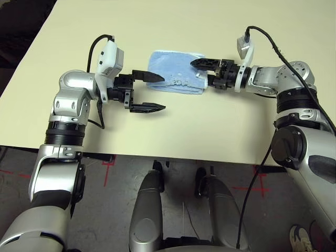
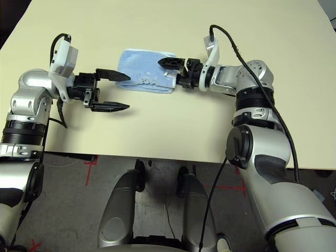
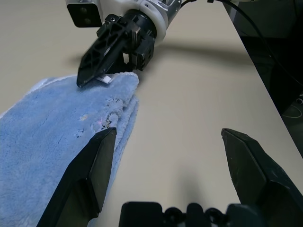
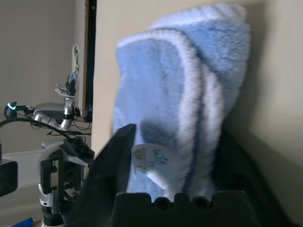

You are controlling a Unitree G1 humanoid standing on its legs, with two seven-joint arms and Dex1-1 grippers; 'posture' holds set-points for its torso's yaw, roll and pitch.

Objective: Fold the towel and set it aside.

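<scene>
Reaching level, right gripper [image 1: 202,71] is closing around the folded towel [image 1: 176,71]; left gripper [image 1: 152,92] jaws apart.

The towel [image 1: 176,72] is fluffy terry cloth; the table [image 1: 210,131] looks smooth, perhaps matt laminate.

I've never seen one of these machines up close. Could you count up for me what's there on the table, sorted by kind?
Towels: 1, the light-blue towel, folded over on the cream table.
Grippers: 2, the left gripper open beside the towel, and the right gripper with its fingers around the towel's end.
Tables: 1.
Total: 4.
</scene>
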